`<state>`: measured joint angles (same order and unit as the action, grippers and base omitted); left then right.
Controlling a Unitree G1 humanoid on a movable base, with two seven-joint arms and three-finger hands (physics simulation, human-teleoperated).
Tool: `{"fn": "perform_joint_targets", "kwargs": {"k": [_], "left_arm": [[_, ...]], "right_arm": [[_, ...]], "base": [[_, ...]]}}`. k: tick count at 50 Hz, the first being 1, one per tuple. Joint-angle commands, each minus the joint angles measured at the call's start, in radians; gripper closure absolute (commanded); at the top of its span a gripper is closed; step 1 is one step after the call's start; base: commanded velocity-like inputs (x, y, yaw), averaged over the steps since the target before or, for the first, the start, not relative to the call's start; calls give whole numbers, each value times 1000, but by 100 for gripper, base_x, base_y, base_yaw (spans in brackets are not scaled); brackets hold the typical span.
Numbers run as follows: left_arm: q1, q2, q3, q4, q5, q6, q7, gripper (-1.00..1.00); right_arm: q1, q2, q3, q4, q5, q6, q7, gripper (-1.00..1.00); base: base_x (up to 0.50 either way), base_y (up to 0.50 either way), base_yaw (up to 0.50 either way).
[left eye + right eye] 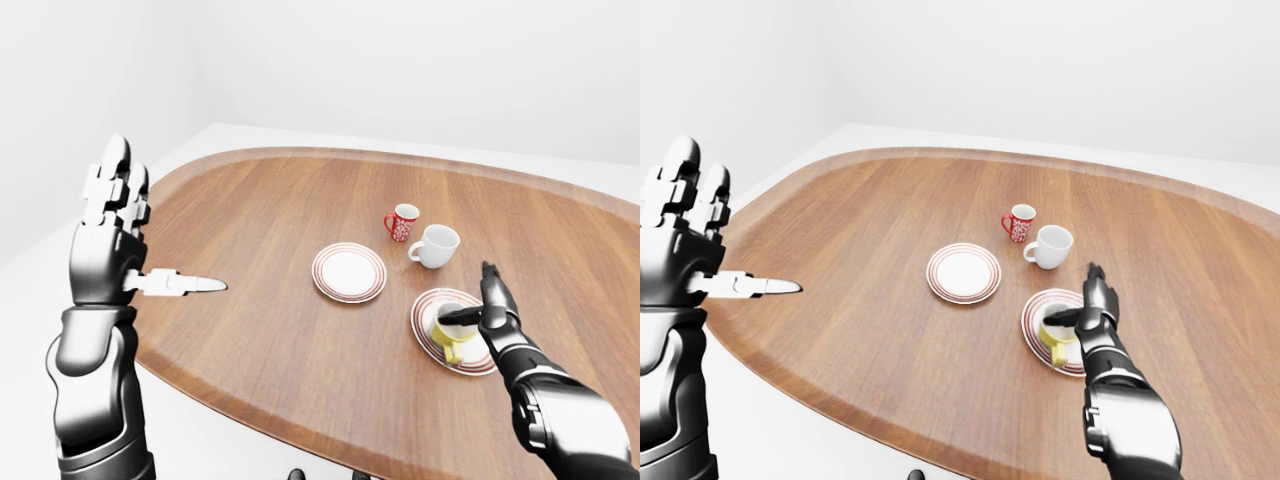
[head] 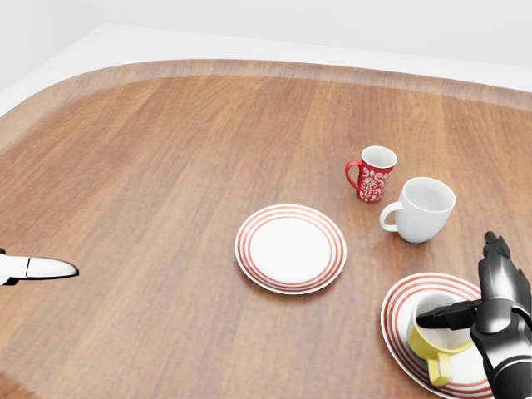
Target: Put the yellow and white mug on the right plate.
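Note:
The yellow and white mug [image 2: 434, 341] stands upright on the right red-ringed plate [image 2: 396, 319], at the lower right of the head view, with its handle toward the bottom edge. My right hand [image 2: 462, 287] is open just to the mug's right. Its fingers [image 2: 496, 268] point up and away, and its thumb reaches across the mug's rim. My left hand [image 1: 160, 228] is raised, open and empty at the far left of the left-eye view. In the head view only its thumb tip shows.
A second red-ringed plate [image 2: 290, 248] lies mid-table. Above the right plate stand a plain white mug [image 2: 422, 209] and a red patterned mug [image 2: 371, 173]. The oval wooden table [image 1: 260, 330] ends in a rounded edge near the bottom of the eye views.

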<state>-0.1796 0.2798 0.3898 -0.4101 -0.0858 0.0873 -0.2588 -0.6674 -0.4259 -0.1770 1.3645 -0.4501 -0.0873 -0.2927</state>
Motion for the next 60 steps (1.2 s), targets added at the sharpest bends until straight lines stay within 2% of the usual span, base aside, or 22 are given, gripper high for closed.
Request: {"fn": "perform_joint_targets", "kwargs": {"k": [1,14,25,38,47,52,53,56,57,58,59,60], "left_arm": [[2,-1,0,2,2,0,-1,-100],[6,-2,1,-5,4,0,-2,-100],[0,1,2,2,4,0,-2,-100],[3,-1,0,-7,3,0,-2,-100],[0,1,2,-10,1,0,-3,-100],[-2,3,7,-43,-5,0,-3,-100],[-1,3,8,-50,-7,0,-4,-100],[-2,2,7,-62,-6,0,-6,-100],[-3,2,6,-63,-6,0,-6,-100],[-3,3,8,-71,-8,0,-8,-100],[-4,4,10,-78,-9,0,-9,-100],[-4,4,11,-83,-10,0,-9,-100]], "right_arm": [[1,-1,0,0,-4,0,-5,-100],[-1,3,0,-1,0,0,1,-100],[-47,6,-16,-16,100,0,115,-100],[-54,-10,1,-54,184,0,179,-100],[-52,-31,16,-155,225,0,207,-100],[-13,-41,7,-331,244,0,244,-100],[0,-40,5,-372,245,6,252,-100],[39,-36,-11,-519,248,80,278,-100],[53,-33,-16,-570,248,108,288,-100],[76,-30,-26,-667,251,161,302,-100],[96,-25,-34,-741,251,175,316,-100],[108,-21,-42,-790,250,175,325,-100]], "base": [[0,0,0],[0,0,0],[0,0,0],[0,0,0],[0,0,0],[0,0,0],[0,0,0],[0,0,0],[0,0,0],[0,0,0],[0,0,0],[0,0,0]]}}
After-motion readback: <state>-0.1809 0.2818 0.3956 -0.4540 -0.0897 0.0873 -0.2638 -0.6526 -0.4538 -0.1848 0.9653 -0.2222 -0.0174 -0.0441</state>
